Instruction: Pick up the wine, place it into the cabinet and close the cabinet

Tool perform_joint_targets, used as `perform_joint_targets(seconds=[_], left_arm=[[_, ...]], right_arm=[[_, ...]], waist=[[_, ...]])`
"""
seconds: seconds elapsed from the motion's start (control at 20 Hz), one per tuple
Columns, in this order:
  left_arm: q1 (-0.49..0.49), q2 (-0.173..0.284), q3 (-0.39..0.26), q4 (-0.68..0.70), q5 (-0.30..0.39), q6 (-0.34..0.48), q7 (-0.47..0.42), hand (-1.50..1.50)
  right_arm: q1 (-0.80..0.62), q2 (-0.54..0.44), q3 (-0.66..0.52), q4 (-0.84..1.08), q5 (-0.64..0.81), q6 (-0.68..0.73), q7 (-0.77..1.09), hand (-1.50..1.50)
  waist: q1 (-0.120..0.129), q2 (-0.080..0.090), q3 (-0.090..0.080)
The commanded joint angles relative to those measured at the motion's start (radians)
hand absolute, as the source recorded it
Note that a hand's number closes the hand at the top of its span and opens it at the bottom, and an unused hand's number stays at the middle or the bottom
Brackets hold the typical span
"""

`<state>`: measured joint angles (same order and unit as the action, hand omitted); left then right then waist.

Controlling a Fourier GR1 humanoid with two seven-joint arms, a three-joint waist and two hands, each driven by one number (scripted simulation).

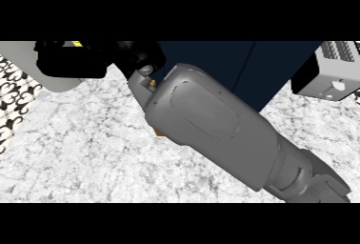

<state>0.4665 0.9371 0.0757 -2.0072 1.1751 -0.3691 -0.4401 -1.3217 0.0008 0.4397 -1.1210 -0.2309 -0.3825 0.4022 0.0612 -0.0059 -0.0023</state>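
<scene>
I judge this to be the placing or closing step, though I cannot say which: my right forearm (218, 128) reaches up and left across the marble counter (77, 143) toward the dark navy cabinet (232, 62), whose front shows a vertical seam, and I cannot tell whether a door stands open. The right hand (137, 59) is a black mass at the view's upper left, close to the cabinet's left edge; whether its fingers are curled or straight I cannot tell. The wine is partly visible at the upper left, at my right hand. A grey appliance (330, 71) sits at the right. My left hand shows nowhere. Next, I would confirm the bottle's position before swinging any door.
</scene>
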Motion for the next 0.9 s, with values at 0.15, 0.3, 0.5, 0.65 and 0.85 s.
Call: perform_joint_targets(seconds=[0.15,0.3,0.5,0.65,0.85], left_arm=[[-0.027,0.004,0.025,-0.031,0.03,0.051,0.037,1.5],[-0.019,-0.002,0.036,-0.031,0.043,0.028,0.032,1.5],[-0.021,-0.008,0.038,-0.022,0.033,0.033,0.031,1.5],[-0.035,0.009,0.043,-0.033,0.052,0.052,0.052,1.5],[-0.039,0.0,0.045,-0.038,0.058,0.057,0.05,1.5]], right_arm=[[0.041,-0.024,-0.046,0.232,0.015,0.022,-0.14,1.5],[0.072,-0.093,-0.055,0.237,0.01,0.066,-0.173,1.5],[0.102,-0.117,-0.048,0.252,0.036,0.065,-0.225,1.5],[0.129,-0.13,-0.037,0.244,0.046,0.067,-0.243,1.5],[0.133,-0.142,-0.046,0.252,0.044,0.083,-0.263,1.5]], waist=[[-0.008,0.025,0.002],[-0.005,0.028,0.002],[-0.005,0.033,0.0],[-0.023,0.034,0.002],[-0.019,0.036,0.001]])
